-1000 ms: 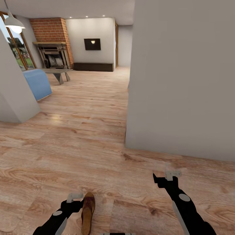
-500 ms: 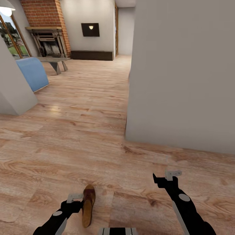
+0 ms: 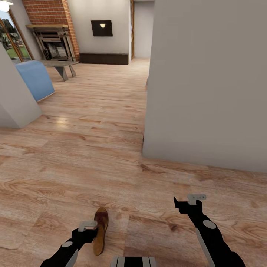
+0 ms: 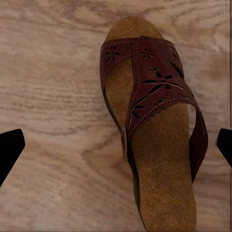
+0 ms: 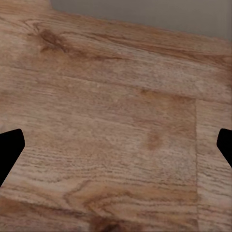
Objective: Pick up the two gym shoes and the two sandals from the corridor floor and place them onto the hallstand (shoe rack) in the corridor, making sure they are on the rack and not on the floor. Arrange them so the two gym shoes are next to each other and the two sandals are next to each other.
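Now it's the pick-up step: one brown sandal [image 4: 154, 130] lies flat on the wood floor [image 3: 111, 155], just beside the left end effector [image 3: 88, 224], w/ fingers spread wide. Right end effector [image 3: 189, 200] is spread too, holding nothing. Next: go down & pinch the sandal.

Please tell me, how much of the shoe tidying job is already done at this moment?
Nothing looks done yet. One sandal lies on the corridor floor. In hand: the left pincer hangs open above that sandal, fingertips at both sides, not gripping. The right pincer is open over bare floor. Left: grasp this sandal, find the other sandal and both gym shoes, and set all four on the rack.
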Robot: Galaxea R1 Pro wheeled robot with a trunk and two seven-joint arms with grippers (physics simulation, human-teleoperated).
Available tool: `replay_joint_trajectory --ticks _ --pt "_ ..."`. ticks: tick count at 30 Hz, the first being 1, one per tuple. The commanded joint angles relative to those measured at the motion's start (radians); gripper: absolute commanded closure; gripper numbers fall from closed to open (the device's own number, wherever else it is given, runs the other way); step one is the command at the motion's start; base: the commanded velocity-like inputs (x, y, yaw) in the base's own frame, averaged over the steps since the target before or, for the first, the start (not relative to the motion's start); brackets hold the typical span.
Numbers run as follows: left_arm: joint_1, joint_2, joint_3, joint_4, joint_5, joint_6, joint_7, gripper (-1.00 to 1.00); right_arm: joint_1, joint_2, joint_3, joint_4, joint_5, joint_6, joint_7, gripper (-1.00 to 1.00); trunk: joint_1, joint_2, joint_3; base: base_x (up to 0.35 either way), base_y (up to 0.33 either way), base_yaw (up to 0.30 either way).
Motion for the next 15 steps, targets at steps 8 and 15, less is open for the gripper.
replay_joint_trajectory --ticks 8,15 --pt "0.001 -0.038 0.003 0.001 -0.010 -0.015 -0.008 -1.00 0.000 0.000 0.000 -0.002 0.000 0.006 0.000 -1.00 0.000 0.000 -0.001 0.000 0.000 0.000" --pt "0.003 -0.055 0.001 0.003 -0.013 -0.042 -0.004 -1.00 0.000 0.000 0.000 -0.002 0.000 0.006 0.000 -1.00 0.000 0.000 -0.001 0.000 0.000 0.000"
